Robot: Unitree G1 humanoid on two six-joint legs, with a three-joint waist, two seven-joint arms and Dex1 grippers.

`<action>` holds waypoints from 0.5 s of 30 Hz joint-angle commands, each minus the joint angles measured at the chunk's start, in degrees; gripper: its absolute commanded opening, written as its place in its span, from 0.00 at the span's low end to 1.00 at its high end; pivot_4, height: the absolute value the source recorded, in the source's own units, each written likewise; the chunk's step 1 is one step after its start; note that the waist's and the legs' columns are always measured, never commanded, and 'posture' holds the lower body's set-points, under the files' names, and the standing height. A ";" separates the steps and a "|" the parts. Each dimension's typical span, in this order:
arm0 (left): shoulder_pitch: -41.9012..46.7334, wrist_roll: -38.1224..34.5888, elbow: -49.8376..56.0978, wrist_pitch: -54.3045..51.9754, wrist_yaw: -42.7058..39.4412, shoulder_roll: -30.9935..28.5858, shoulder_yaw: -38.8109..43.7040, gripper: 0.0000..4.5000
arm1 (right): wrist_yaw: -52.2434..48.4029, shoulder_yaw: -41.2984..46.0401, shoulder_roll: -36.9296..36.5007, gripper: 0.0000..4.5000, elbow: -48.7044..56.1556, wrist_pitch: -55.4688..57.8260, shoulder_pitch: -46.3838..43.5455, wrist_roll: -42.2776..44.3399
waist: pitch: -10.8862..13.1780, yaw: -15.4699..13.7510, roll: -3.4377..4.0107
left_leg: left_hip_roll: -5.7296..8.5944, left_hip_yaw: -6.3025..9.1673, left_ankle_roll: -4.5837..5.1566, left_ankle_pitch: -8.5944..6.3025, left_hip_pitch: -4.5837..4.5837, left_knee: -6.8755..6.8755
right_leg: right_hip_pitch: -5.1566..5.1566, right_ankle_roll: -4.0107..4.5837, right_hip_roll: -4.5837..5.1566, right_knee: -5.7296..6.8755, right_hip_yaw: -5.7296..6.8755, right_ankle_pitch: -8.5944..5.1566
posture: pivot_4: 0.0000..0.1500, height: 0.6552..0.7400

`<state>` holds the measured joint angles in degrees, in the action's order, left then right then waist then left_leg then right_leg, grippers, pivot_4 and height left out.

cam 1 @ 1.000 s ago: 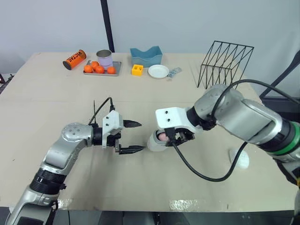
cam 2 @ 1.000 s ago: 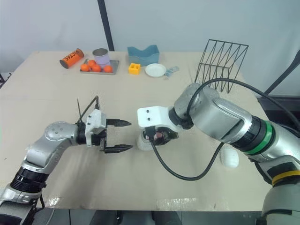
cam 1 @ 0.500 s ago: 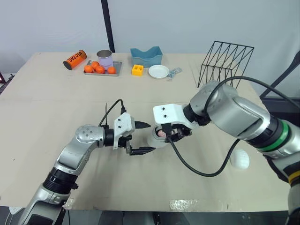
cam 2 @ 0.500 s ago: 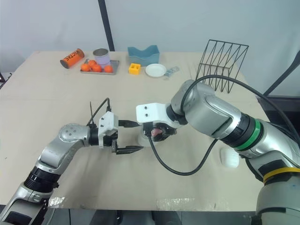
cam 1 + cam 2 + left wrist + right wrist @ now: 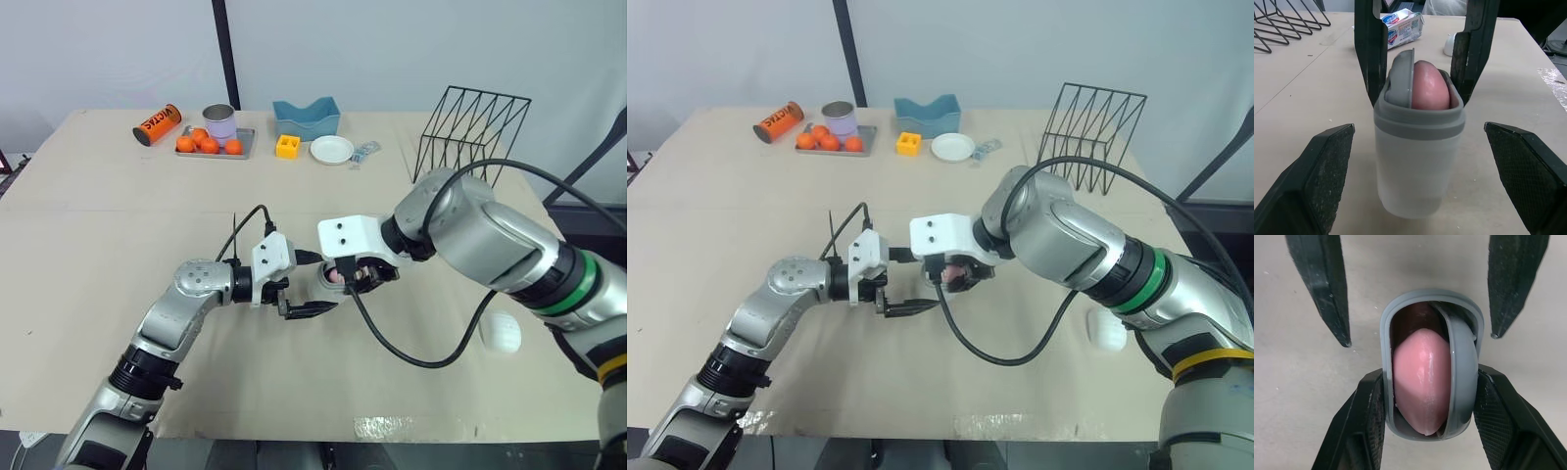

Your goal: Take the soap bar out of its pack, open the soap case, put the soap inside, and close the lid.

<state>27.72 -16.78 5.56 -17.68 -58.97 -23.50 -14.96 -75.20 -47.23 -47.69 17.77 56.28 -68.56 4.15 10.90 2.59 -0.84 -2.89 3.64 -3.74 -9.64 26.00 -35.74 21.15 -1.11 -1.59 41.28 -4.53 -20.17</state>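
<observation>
Right gripper is clamping the soap case upright on the table, with the soap already sitting inside. I'm hovering my left gripper wide open and empty around it. Next, I judge, comes pressing the half-open lid shut.

Tan bench, orange can lying on its side at the far edge, tray of oranges with a metal tin, blue holder, yellow block, white plate, black wire rack to the right
</observation>
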 commanded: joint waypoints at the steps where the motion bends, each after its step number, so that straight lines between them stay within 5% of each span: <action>1: 1.15 -0.01 0.85 0.91 0.13 0.28 0.28 1.00 | -0.63 2.39 0.76 0.44 0.91 0.17 -0.95 -0.36 | 0.00 0.01 0.00 | 0.00 0.01 0.00 0.00 0.00 0.00 | 0.00 0.00 0.00 0.00 0.01 0.00 | 1.00 1.00; 9: 1.06 0.57 0.77 1.28 0.40 0.88 0.03 1.00 | -0.84 2.52 0.70 0.44 1.82 0.73 -0.76 -0.35 | 0.00 0.00 0.00 | 0.02 0.14 -0.01 0.01 0.00 -0.04 | -0.07 0.00 0.01 0.00 0.12 0.00 | 1.00 1.00; 15: 1.22 0.84 0.66 1.51 0.61 0.97 0.09 0.62 | -0.78 2.65 0.75 0.44 2.25 1.02 -0.62 -0.48 | 0.00 0.00 0.00 | 0.03 0.24 -0.03 0.02 0.00 -0.07 | -0.12 0.00 0.01 0.00 0.21 0.00 | 1.00 1.00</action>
<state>27.72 -16.09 5.36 -17.29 -58.90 -22.85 -15.30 -75.84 -47.18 -46.81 18.23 57.31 -68.48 4.03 10.90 2.59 -0.83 -2.85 3.89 -3.77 -9.62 26.00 -35.81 21.02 -1.11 -1.58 41.28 -4.31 -20.17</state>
